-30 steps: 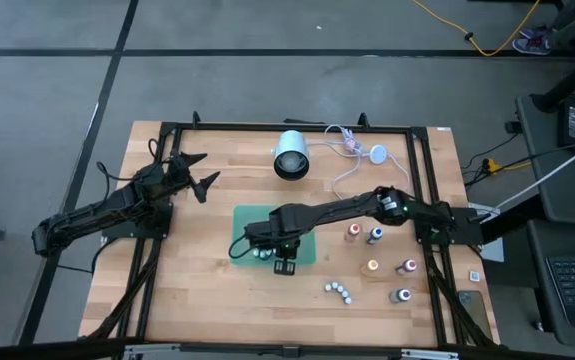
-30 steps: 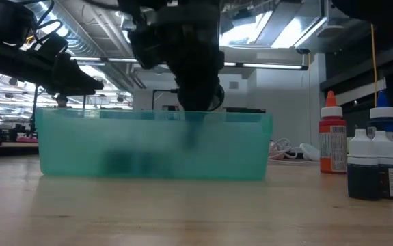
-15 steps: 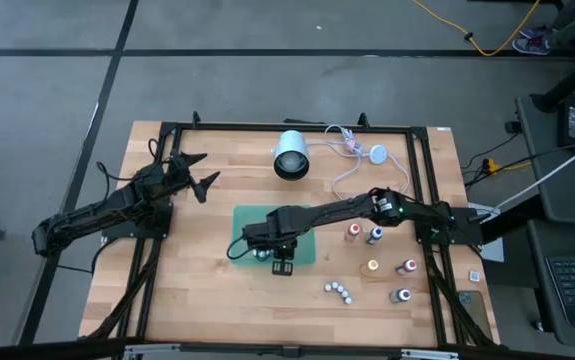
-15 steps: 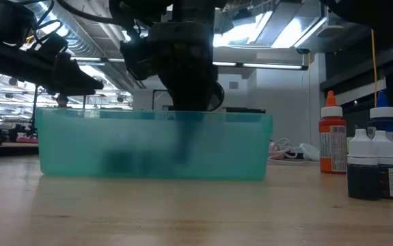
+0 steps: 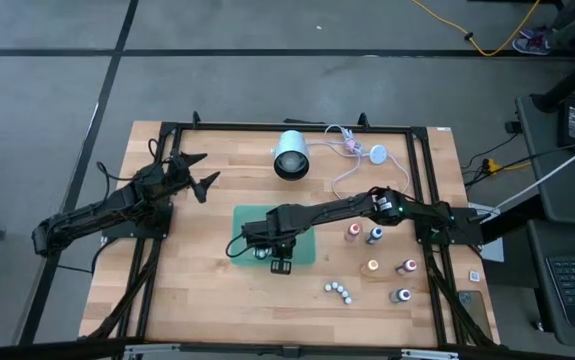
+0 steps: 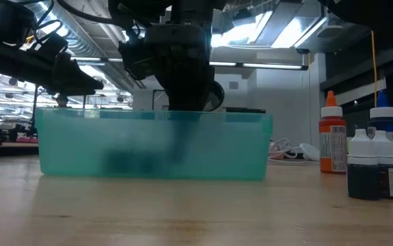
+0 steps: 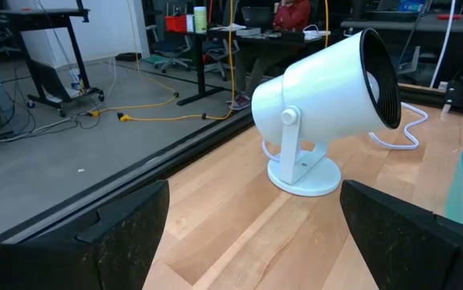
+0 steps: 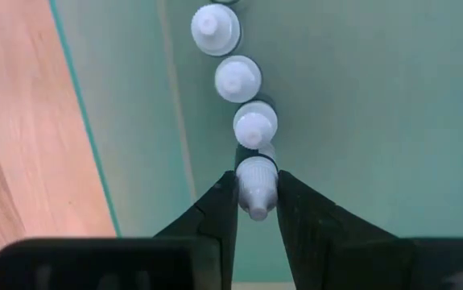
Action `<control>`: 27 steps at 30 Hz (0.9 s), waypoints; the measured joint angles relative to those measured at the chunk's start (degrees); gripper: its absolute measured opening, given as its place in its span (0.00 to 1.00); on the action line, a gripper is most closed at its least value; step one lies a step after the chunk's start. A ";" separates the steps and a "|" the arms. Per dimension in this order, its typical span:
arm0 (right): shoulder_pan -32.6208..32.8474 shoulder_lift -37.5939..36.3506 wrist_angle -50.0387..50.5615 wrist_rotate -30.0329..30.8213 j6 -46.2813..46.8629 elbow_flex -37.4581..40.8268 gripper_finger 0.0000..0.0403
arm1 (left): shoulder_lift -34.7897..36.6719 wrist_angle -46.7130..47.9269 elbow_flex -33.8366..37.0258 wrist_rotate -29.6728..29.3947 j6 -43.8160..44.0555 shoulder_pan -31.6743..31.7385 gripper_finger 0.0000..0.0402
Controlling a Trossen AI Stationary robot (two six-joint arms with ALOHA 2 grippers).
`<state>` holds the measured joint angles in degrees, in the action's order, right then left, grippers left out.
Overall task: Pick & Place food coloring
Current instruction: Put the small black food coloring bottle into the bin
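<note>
Wood-plank surface [image 5: 197, 290] on grey floor in high view; teal tray [image 5: 307, 222] at centre, white lamp [image 5: 291, 156] above it, loose food coloring [image 5: 373, 236] bottles right of centre, bare planks lower left. Right claw [image 5: 263, 250] down inside tray. Left claw [image 5: 195, 172] parked upper left, spread wide. Low view: tray wall [image 6: 152, 145], bottles at right edge. Right wrist view alone: fingers [image 8: 221, 211] pinching white-capped bottle [image 8: 256, 187], last in a row.

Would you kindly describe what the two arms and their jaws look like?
Both arms are dark, jointed and slender. The left arm ends in a forked black gripper. The right arm has a small green spot near its elbow; the right gripper has tapered black jaws.
</note>
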<state>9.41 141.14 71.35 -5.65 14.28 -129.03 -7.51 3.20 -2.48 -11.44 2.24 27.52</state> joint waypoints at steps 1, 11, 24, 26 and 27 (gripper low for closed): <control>0.00 0.00 0.04 0.00 0.00 0.00 0.21 | 0.00 0.00 -0.02 0.00 0.00 0.00 0.90; -0.06 0.83 0.44 -0.10 -0.01 0.04 0.21 | 0.00 0.00 -0.02 0.00 0.00 0.01 0.90; -0.11 0.83 1.20 -0.50 -1.15 0.04 0.22 | 0.00 0.00 0.00 0.00 0.00 0.00 0.90; -0.11 0.83 1.18 -0.51 -1.33 0.04 0.24 | 0.00 0.00 -0.01 0.00 0.00 0.00 0.90; -0.13 0.83 1.16 -0.50 -1.35 0.04 0.26 | 0.00 0.00 -0.01 0.00 0.00 -0.01 0.90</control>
<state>9.28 141.97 72.51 -6.15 12.93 -128.99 -7.51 3.20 -2.49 -11.44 2.24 27.51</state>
